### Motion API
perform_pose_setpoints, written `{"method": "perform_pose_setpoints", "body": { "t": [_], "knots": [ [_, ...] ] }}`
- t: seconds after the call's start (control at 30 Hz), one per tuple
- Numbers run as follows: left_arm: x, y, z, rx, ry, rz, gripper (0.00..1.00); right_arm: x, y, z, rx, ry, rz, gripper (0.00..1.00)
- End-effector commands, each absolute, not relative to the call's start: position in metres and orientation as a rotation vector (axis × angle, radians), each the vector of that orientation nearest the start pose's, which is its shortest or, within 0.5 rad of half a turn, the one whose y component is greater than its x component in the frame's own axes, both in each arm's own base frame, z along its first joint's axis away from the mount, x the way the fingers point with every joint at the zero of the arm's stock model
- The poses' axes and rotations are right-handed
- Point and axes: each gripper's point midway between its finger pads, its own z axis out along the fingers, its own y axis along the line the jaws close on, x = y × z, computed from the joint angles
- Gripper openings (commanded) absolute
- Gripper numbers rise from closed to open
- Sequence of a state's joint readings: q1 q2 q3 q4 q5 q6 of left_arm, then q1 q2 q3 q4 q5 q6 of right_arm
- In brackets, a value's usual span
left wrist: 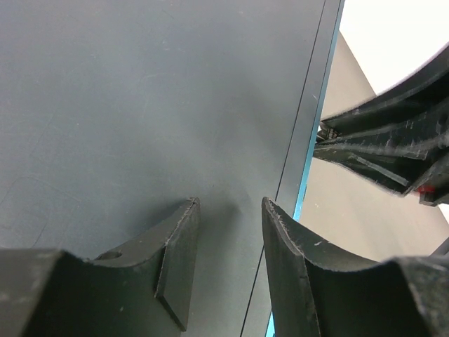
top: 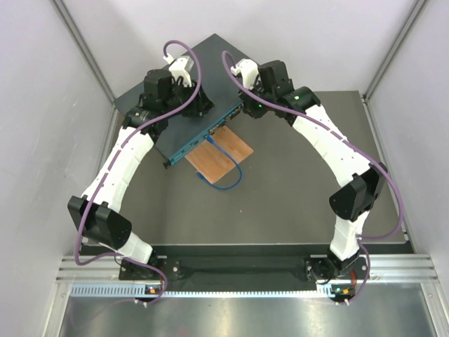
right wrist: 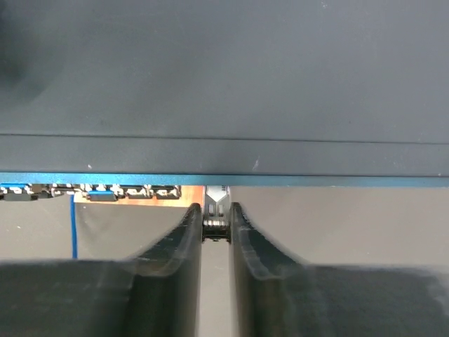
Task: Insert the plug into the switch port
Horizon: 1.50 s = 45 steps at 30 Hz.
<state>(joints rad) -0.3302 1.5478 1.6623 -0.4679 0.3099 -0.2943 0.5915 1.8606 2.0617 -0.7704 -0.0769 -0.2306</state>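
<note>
Because the switch lies slantwise, its long port face looks toward the near right. The left gripper hovers over its flat top, fingers narrowly apart and empty. A blue cable meets that face and loops across the wooden board. The right gripper is level with the ports and likely better placed. It is pinched nearly closed on a small silvery piece, which I cannot tell to be the plug.

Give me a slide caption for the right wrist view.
Right gripper at the switch, beside its ports; blue cable at left.
</note>
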Motion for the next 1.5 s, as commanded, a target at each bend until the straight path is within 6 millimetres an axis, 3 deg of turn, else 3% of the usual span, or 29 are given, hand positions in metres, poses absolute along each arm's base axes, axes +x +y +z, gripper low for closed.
{"method": "perform_pose_setpoints", "body": {
  "t": [0.0, 0.13, 0.47, 0.67, 0.83, 1.03, 1.47],
  "knots": [
    [0.419, -0.213, 0.343, 0.241, 1.952, -0.735, 0.46, 0.43, 0.317, 0.367, -0.877, 1.703, 0.378, 0.26],
    [0.42, -0.213, 0.342, 0.24, 1.954, -0.736, 0.46, 0.423, 0.305, 0.356, -0.893, 1.727, 0.358, 0.43],
    [0.419, -0.212, 0.344, 0.241, 1.95, -0.738, 0.46, 0.403, 0.256, 0.341, -0.919, 1.826, 0.336, 0.55],
    [0.419, -0.213, 0.343, 0.244, 1.95, -0.741, 0.46, 0.404, 0.244, 0.328, -0.922, 1.872, 0.33, 0.42],
    [0.421, -0.213, 0.344, 0.244, 1.948, -0.738, 0.46, 0.413, 0.25, 0.335, -0.893, 1.865, 0.365, 0.31],
    [0.422, -0.213, 0.343, 0.247, 1.951, -0.736, 0.46, 0.415, 0.264, 0.337, -0.901, 1.865, 0.431, 0.29],
    [0.422, -0.213, 0.343, 0.248, 1.952, -0.735, 0.46, 0.426, 0.271, 0.331, -0.895, 1.867, 0.443, 0.25]
  ]
}}
